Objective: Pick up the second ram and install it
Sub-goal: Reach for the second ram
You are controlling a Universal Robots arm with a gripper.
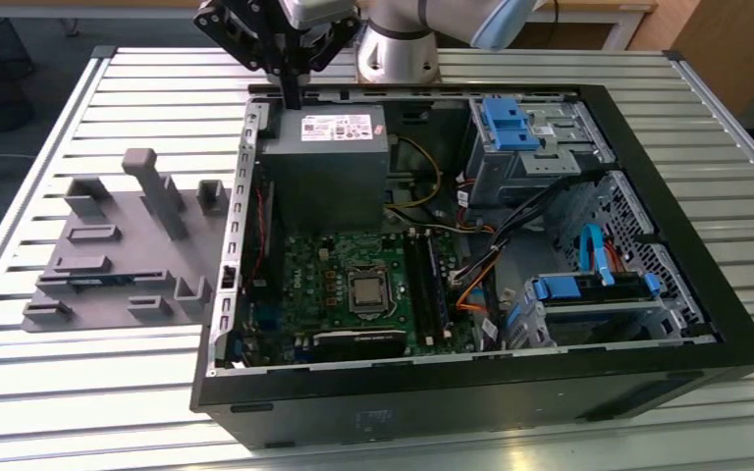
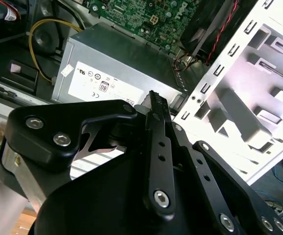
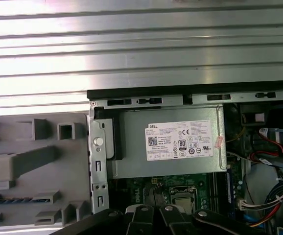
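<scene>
The second ram (image 1: 93, 281) is a thin dark-blue stick lying in a slot of the grey holder (image 1: 115, 245) on the exterior view's left, beside the open computer case (image 1: 482, 373). In the first wrist view the ram (image 3: 15, 200) appears as a blue strip in the same holder (image 3: 38, 161). My gripper (image 1: 294, 96) hangs over the far edge of the case, just above the grey power supply (image 1: 325, 157), well away from the ram. Its black fingers (image 2: 156, 127) are pressed together with nothing between them. The memory slots (image 1: 424, 280) lie beside the processor socket on the green board.
The case rests on a slatted metal table (image 1: 63, 392). Inside are blue drive brackets (image 1: 506, 123), bundled cables (image 1: 482, 265) and a drive cage (image 1: 600, 294). A tall grey post rises from the holder. The arm's base (image 1: 397, 49) stands behind the case.
</scene>
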